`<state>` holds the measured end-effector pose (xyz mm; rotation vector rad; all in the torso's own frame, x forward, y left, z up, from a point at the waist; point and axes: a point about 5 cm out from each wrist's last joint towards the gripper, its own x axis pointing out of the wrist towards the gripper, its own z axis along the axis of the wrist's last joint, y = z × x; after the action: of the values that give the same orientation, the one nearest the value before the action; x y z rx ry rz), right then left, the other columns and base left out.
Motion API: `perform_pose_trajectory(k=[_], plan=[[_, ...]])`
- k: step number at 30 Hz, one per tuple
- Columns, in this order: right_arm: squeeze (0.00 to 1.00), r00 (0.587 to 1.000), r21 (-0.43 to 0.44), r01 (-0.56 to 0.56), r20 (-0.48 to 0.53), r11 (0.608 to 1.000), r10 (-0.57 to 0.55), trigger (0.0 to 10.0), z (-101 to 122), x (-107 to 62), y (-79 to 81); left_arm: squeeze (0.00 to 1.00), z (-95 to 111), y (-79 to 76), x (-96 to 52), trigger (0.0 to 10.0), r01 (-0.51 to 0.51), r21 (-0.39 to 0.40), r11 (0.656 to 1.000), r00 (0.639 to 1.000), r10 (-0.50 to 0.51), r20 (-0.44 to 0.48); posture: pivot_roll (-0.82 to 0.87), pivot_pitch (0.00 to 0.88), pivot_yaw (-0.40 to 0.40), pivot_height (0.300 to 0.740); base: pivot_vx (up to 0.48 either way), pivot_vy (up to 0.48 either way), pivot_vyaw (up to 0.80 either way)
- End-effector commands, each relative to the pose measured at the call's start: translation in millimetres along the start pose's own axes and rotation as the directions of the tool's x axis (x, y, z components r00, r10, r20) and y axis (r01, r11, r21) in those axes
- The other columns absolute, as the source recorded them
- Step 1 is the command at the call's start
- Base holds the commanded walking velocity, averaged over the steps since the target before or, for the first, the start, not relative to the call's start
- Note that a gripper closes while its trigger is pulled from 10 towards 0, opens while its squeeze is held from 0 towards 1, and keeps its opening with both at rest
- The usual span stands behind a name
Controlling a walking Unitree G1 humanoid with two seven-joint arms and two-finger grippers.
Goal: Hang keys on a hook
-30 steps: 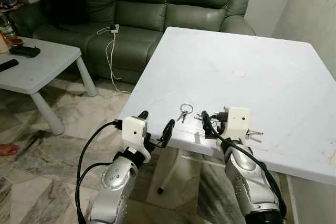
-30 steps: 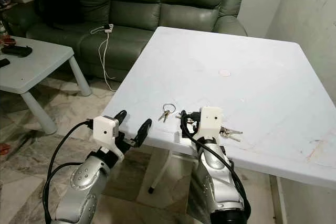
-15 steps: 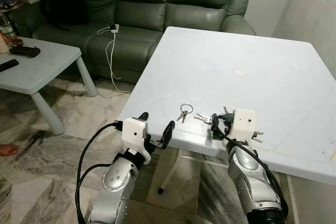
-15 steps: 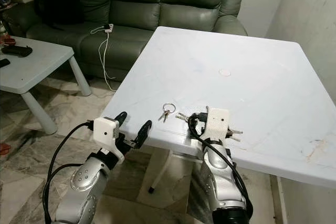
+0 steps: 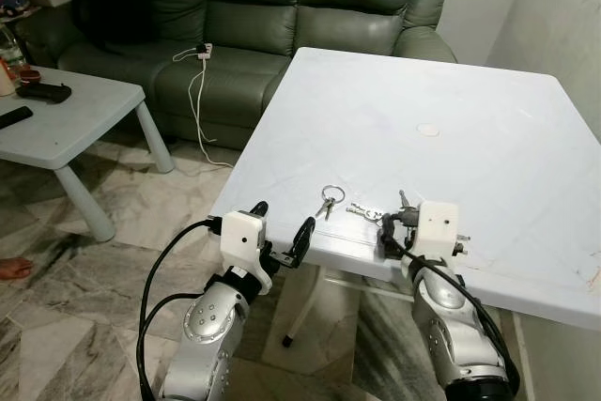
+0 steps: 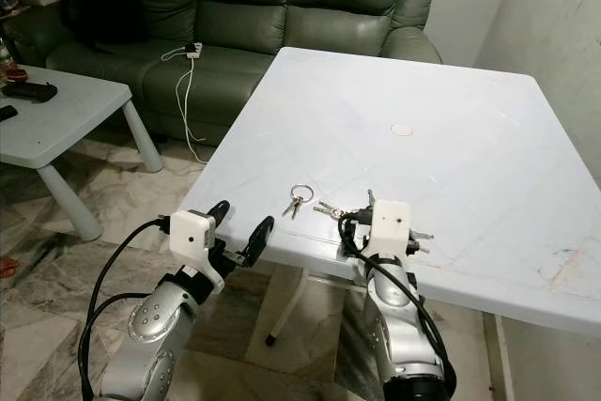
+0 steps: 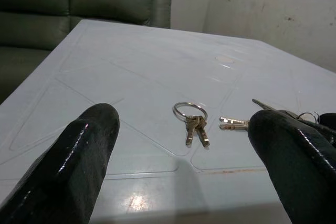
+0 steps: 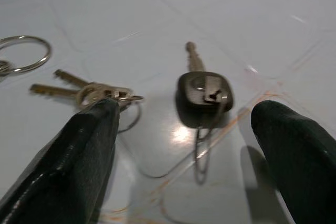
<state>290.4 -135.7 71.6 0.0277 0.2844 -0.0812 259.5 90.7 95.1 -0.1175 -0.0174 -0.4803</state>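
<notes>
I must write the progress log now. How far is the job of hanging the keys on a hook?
Nothing looks done yet: the key bunch, the black-headed key and the small key ring all lie on the white table. In hand: the right gripper sits open around the black-headed key, ready to grasp. The left gripper is open at the table edge. Left: grasping, lifting, hanging.

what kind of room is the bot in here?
Most likely a home living room. A green leather sofa stands behind the white plastic table, a low side table with a remote sits to the robot's left, and the floor is marble-patterned tile.
</notes>
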Motion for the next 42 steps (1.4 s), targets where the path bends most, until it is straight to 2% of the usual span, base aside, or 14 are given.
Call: perform_pose_trajectory(k=[1,2,3,4,23,34,42], plan=[[0.0,1.0,-0.017,-0.006,-0.013,1.0,0.006,3.7,-3,-0.1,0.4,0.0,5,-2.9,1.2,10.0,0.018,0.005,1.0,1.0,-0.018,0.013,-0.01,0.0,-0.054,0.74,0.0,0.0,0.0],[0.0,1.0,-0.015,-0.006,-0.011,1.0,0.006,0.8,-3,-0.4,0.4,0.0,5,-2.9,1.1,10.0,0.018,0.005,1.0,1.0,-0.018,0.013,0.0,0.0,-0.054,0.74,0.0,0.0,0.0],[0.0,1.0,-0.014,-0.006,-0.011,1.0,0.006,0.8,-3,-0.6,0.4,0.0,5,-3.0,1.0,10.0,0.017,0.006,1.0,1.0,-0.017,0.013,0.0,0.0,-0.054,0.74,0.0,0.0,0.0],[0.0,1.0,-0.013,-0.007,-0.009,1.0,0.006,0.0,-3,-1.0,0.5,0.0,5,-2.9,0.8,10.0,0.016,0.006,1.0,1.0,-0.016,0.012,0.0,0.0,-0.054,0.74,0.0,0.0,0.0],[0.0,0.999,-0.013,0.035,-0.005,0.999,-0.035,0.0,-1,0.8,-2.4,0.0,4,-3.0,1.8,10.0,0.011,0.002,1.0,1.0,-0.011,0.01,-0.01,0.0,-0.052,0.74,0.0,0.0,0.0],[0.0,0.997,0.079,0.07,0.009,0.994,-0.071,0.0,3,4.8,4.7,0.0,5,-2.4,2.8,10.0,0.005,0.001,1.0,1.0,-0.005,0.013,0.0,0.0,-0.049,0.74,0.0,0.0,0.0],[0.0,0.997,0.082,0.08,0.002,0.993,-0.08,0.0,1,5.7,8.4,0.0,6,-2.4,3.9,10.0,0.006,0.0,1.0,1.0,-0.006,0.014,0.0,0.0,-0.046,0.74,0.0,0.0,0.0]])
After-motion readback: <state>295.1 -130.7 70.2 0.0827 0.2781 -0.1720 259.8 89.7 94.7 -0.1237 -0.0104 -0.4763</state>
